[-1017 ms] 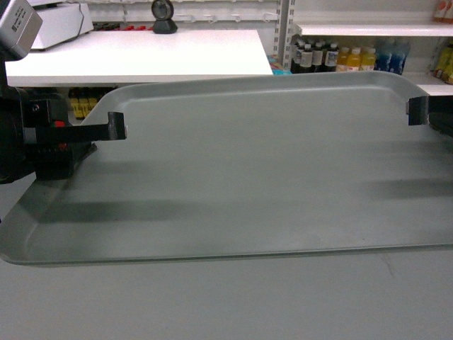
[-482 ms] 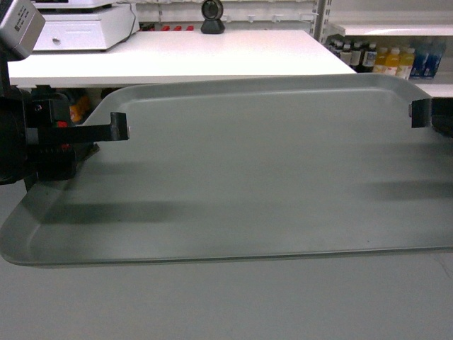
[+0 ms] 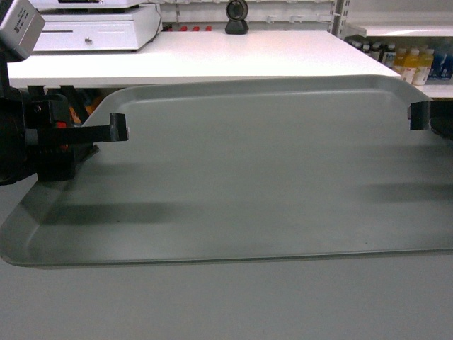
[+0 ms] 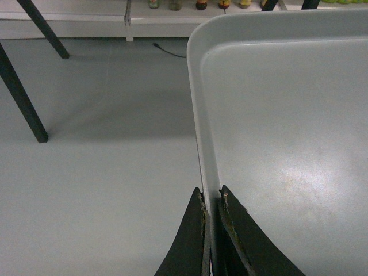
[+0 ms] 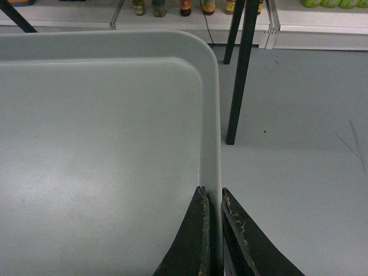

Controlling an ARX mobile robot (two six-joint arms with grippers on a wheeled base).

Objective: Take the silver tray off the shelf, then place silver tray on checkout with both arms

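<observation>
Matte rounded-corner silver tray point(image 3: 255, 177), claw-pinched rims

head view level and forward over the silver tray point(image 3: 248, 177), wrist views close, looking down opposite rims

Beyond the silver tray point(image 3: 248, 170) at twelve o'clock, the surface point(image 3: 212, 57) lies bare before the scanner point(image 3: 236, 18) and register point(image 3: 92, 32).
</observation>
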